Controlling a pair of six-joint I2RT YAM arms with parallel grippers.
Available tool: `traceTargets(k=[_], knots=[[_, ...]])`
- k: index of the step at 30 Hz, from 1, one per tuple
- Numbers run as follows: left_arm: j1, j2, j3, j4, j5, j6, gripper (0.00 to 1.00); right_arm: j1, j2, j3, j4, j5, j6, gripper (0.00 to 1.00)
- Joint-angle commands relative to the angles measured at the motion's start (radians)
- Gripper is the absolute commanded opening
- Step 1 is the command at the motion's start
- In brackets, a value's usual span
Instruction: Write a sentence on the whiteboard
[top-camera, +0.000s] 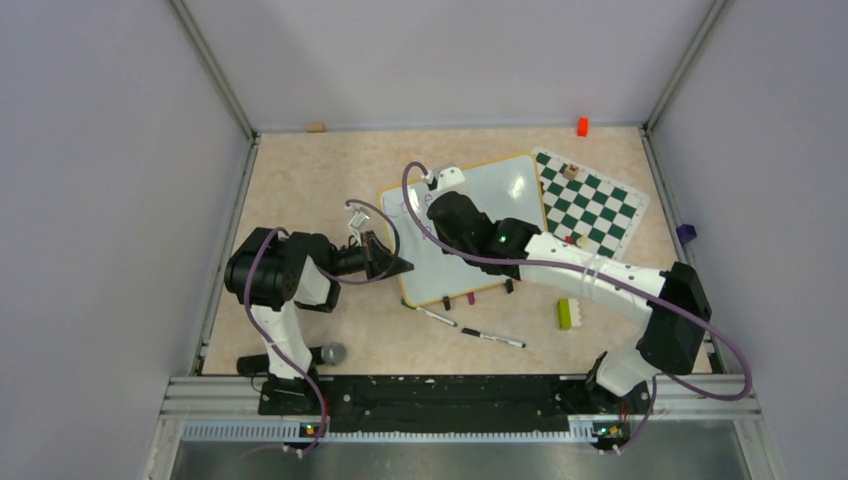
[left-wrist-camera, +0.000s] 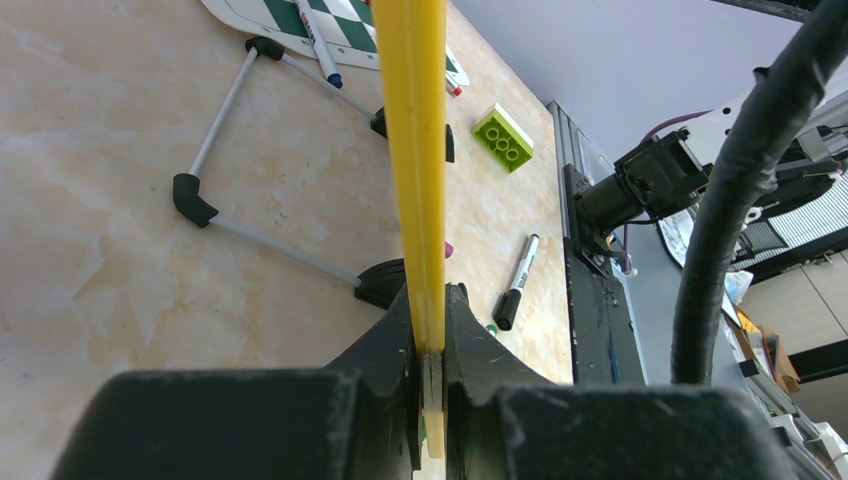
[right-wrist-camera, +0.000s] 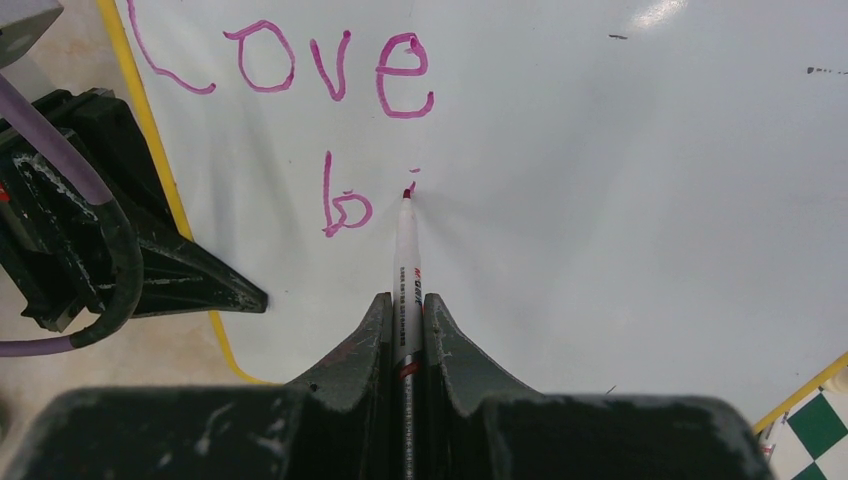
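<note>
Whiteboard (top-camera: 505, 190): centre of the top view, on the surface (top-camera: 300, 170).
Left hand (left-wrist-camera: 430, 340): clamps its yellow edge (left-wrist-camera: 415, 150), steadying it.
Right hand (right-wrist-camera: 405, 330): grips marker (right-wrist-camera: 407, 250), tip at the unfinished second line of the sentence (right-wrist-camera: 340, 70).

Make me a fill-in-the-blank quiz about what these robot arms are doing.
The top purple handwritten word on the glossy white whiteboard reads ___. Below it, beside the slim white marker pen in the right claw, stands the letter ___. The left claw pinches the whiteboard's thin ___ frame.
Missing: Love; b; yellow.
</note>
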Motion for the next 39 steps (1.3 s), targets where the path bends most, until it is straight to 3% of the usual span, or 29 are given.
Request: traceTargets(k=[1, 22, 39], knots=[[-0.016, -0.005, -0.003, 0.057, 0.057, 0.072, 0.0, -0.012, 0.008, 0.03, 0.019, 0.018, -0.004, 0.0], [-0.017, -0.003, -0.004, 0.058, 0.057, 0.076, 0.0, -0.012, -0.042, -0.063, -0.015, -0.043, 0.042, 0.0], [-0.016, -0.006, -0.004, 0.058, 0.057, 0.078, 0.0, -0.024, -0.109, -0.017, -0.012, -0.01, 0.013, 0.0]])
